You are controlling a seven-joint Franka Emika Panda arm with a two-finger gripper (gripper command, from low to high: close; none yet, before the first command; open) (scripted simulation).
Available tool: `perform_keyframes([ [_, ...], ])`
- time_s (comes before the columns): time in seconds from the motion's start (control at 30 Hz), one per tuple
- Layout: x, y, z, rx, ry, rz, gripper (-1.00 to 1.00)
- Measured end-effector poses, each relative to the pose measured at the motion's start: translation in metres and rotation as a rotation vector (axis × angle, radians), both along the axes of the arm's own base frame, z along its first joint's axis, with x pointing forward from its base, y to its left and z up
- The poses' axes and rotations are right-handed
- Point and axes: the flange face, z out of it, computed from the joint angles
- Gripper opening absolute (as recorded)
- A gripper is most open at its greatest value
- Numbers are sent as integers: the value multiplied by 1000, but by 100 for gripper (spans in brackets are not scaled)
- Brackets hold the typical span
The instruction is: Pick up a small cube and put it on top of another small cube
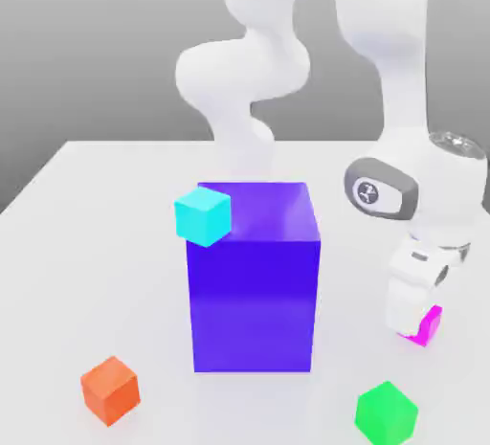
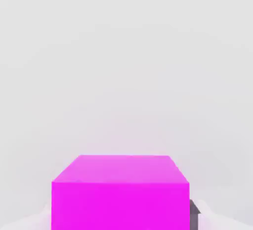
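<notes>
- Nearest me, a bright green, plain cube (image 1: 386,414) is lying on the white table (image 1: 57,271), towards the exterior view's right; an orange-red cube (image 1: 111,390) is lying towards its left.
- Just beyond the green one, the white two-finger gripper (image 1: 413,324) is closing on a small, glossy magenta cube (image 1: 429,326), its fingers nearly together but for the cube they're gripping, one on each side.
- The grasping step seems to be finishing; I can't tell whether the cube is clearing the table.
- Next, the arm should be lifting straight up, keeping that grip level, then carrying it over whichever cube is serving as the base.
- Farther in, a big blue-violet block (image 1: 253,304) is standing, a cyan cube (image 1: 203,216) showing at its upper corner.
</notes>
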Motion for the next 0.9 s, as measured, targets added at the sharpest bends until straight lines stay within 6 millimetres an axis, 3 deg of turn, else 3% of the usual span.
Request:
perform_keyframes([
  [0.23, 7, -2, 60, -2, 0, 10, -100],
  [0.47, 78, -30, 82, -4, 4, 102, -100],
  [0.73, 158, -83, 109, -1, 2, 221, -100],
  [0.8, 169, -92, 101, -1, 1, 239, -100],
  [0.9, 173, -95, 64, -1, 1, 244, -100],
])
